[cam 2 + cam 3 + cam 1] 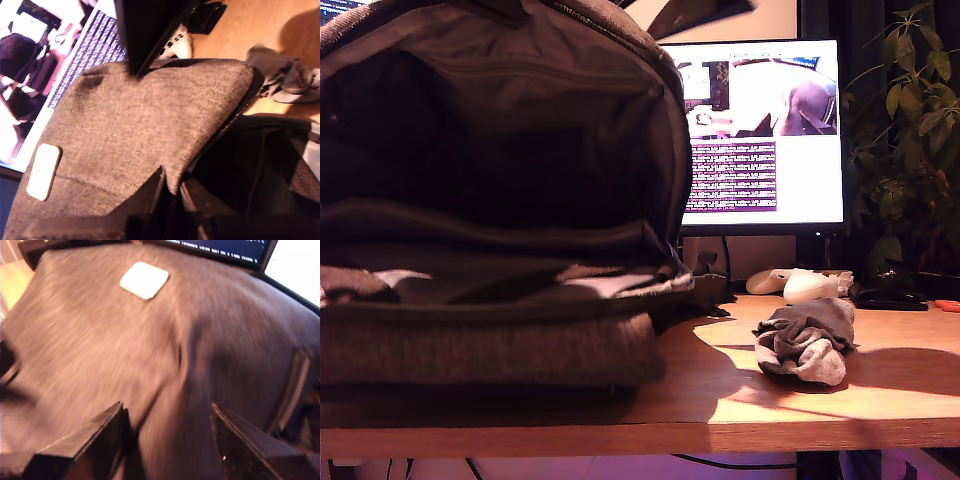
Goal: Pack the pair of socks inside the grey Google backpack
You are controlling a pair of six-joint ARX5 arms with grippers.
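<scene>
1. Woven herringbone cloth, grey-brown and coarse, covers the grey Google backpack (pixel 490 345), which fills the exterior view's left and stands on the wooden table (pixel 790 405); its flap is raised and its mouth gapes toward the exterior camera, showing smooth black lining.
2. Soft knit, light grey with paler parts, makes up the pair of socks (pixel 807 341), a crumpled bundle lying on the table at the exterior view's right, well apart from the backpack; its long axis runs roughly front to back in that view.
3. Smooth and white, a rounded rectangular patch (pixel 144 279) sits on the flap's outer fabric.
4. My first gripper (pixel 170 200) pinches the flap's edge, jaws closed on the cloth.
5. My second gripper (pixel 167 437) hangs over the flap's fabric with jaws spread apart.
6. Behind, a lit monitor (pixel 765 135) glows, with white plastic controllers (pixel 800 284) below it.
</scene>
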